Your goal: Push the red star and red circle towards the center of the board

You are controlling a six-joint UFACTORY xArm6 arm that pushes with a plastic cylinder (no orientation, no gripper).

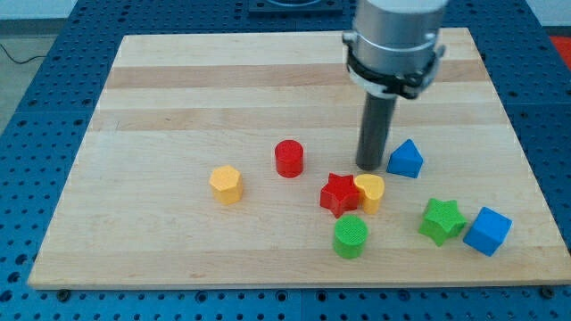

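The red star (339, 193) lies a little right of the board's middle and low, touching a yellow heart-shaped block (369, 191) on its right. The red circle (289, 159) stands left of the star and a bit higher. My tip (371, 167) rests on the board just above the yellow block and up-right of the red star, with a small gap to both. It is well right of the red circle.
A blue triangular block (406, 159) sits just right of my tip. A green circle (351, 236) is below the star. A green star (442, 220) and blue cube (488, 231) lie at lower right. A yellow hexagon (227, 184) is left. The wooden board (178, 89) sits on a blue perforated table.
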